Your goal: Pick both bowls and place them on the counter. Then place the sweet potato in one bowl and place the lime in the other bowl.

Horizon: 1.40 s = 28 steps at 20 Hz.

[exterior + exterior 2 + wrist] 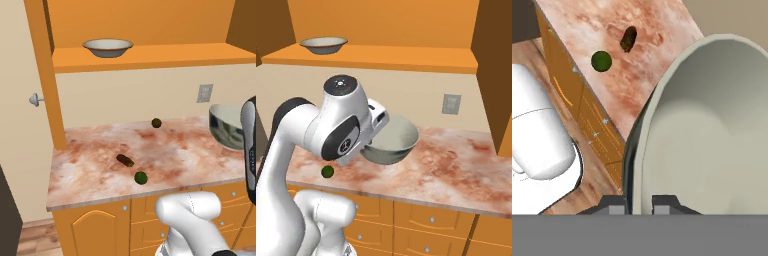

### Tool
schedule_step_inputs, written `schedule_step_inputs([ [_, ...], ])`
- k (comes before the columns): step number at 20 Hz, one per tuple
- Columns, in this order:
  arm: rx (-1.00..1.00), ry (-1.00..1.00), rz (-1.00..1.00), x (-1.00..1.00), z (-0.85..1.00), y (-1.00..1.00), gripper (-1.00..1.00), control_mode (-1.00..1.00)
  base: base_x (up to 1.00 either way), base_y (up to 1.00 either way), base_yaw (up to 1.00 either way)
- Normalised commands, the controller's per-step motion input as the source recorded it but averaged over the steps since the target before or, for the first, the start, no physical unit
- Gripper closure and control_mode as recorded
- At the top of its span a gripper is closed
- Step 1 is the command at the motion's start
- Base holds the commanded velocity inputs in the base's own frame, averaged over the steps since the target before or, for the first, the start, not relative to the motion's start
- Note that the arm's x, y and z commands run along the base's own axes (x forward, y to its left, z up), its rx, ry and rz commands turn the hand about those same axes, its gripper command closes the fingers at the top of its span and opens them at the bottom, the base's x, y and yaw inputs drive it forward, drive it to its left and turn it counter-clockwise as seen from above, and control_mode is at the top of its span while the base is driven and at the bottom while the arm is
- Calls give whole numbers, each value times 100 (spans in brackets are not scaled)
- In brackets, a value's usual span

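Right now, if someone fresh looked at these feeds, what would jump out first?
The grey-green bowl held above the counter, its rim pinched by the shut gripper. Next, the cream bowl sitting alone on the orange shelf above. Then the small things loose on the marble: the sweet potato beside the lime near the front edge, and a duller olive ball back by the wall.
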Motion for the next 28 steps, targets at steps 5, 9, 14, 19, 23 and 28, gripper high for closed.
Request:
schedule_step_inputs([
  [5,-3,0,15,30,-38,0,100,-100,0,0,0],
  [9,-6,4,13,53,-41,6,100,-100,0,0,0],
  [14,-12,16,8,40,-48,11,100,-100,0,0,0],
  [19,-4,7,4,22,-47,6,100,-100,0,0,0],
  [23,-1,11,0,27,-30,8,100,-100,0,0,0],
  [28,0,9,3,61,-32,0,100,-100,0,0,0],
])
